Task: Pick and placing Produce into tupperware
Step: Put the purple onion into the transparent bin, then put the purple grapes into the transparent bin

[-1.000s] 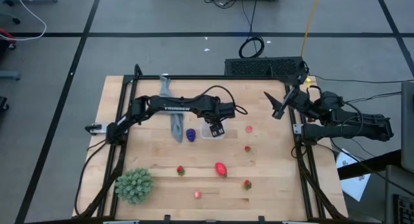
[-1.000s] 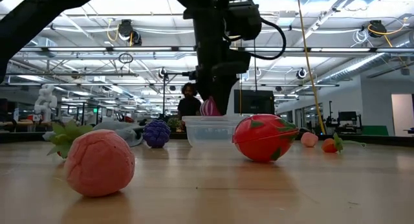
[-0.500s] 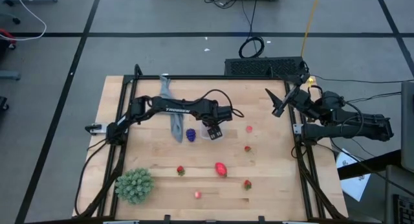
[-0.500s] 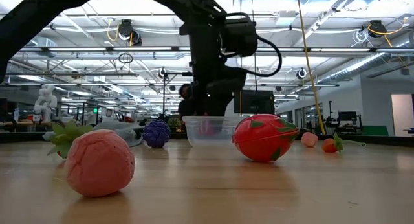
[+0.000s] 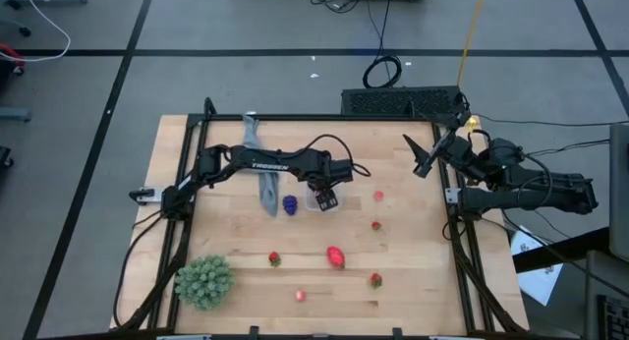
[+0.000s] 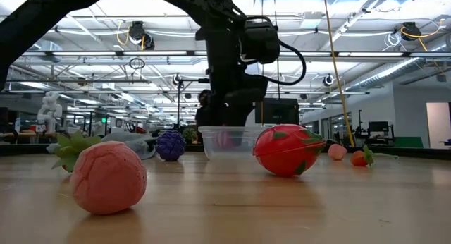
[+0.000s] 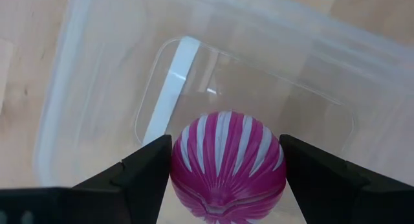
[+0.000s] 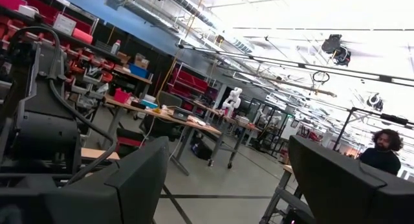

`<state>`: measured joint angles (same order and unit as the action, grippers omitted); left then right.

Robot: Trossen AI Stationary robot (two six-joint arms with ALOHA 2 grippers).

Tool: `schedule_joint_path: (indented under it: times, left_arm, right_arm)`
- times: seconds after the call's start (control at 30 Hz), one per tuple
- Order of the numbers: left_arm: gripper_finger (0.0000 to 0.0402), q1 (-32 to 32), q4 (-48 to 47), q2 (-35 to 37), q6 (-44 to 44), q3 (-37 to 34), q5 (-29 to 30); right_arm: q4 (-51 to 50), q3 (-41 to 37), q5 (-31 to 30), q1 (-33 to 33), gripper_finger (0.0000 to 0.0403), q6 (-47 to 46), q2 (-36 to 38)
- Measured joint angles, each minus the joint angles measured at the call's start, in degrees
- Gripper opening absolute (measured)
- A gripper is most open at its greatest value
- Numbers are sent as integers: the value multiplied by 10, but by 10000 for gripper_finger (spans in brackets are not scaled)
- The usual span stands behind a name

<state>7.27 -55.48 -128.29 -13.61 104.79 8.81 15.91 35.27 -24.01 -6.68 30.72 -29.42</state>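
Note:
My left gripper (image 5: 323,197) reaches down into the clear tupperware (image 6: 232,142), shut on a magenta fruit with white stripes (image 7: 228,160). Through the tupperware's wall the fruit (image 6: 224,138) shows below the rim. The tupperware (image 7: 77,68) stands on the table's middle, toward the far side. A blue-purple fruit (image 5: 291,204) lies just left of it. A red-pink fruit (image 5: 336,256) and several small red berries (image 5: 274,258) lie nearer the front. My right gripper (image 5: 425,159) hangs open, raised at the far right corner. My left gripper pinches the magenta fruit at its two opposite sides (image 7: 178,160) between its two fingers (image 7: 152,166). The fingers come from above, pointing steeply down. The fruit sits inside the tupperware's walls; whether it touches the floor I cannot tell.
A big green spiky ball (image 5: 204,281) sits at the front left. A grey cloth (image 5: 263,179) lies at the far left of the middle. Pale pink fruits (image 5: 378,196) (image 5: 300,295) lie right of the tupperware and near the front edge. A person (image 8: 383,146) shows beyond the table.
My left gripper has gone down with the magenta fruit, from above the tupperware's rim to inside its walls, then kept still. It stays shut on the fruit.

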Motion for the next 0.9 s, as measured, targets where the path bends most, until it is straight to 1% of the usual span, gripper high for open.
schedule_joint_path:
  times: [0.4,0.53,0.67,0.9]
  left_arm:
    - [281,0,3,0,13,0,2]
    - [283,1,3,0,16,0,5]
    - [300,2,4,0,19,0,17]
    - [346,1,20,0,23,0,43]
  right_arm:
    - [0,0,0,0,309,0,0]
    - [0,0,0,0,309,-15,0]
    - [0,0,0,0,309,-17,0]
    - [0,0,0,0,309,-16,0]
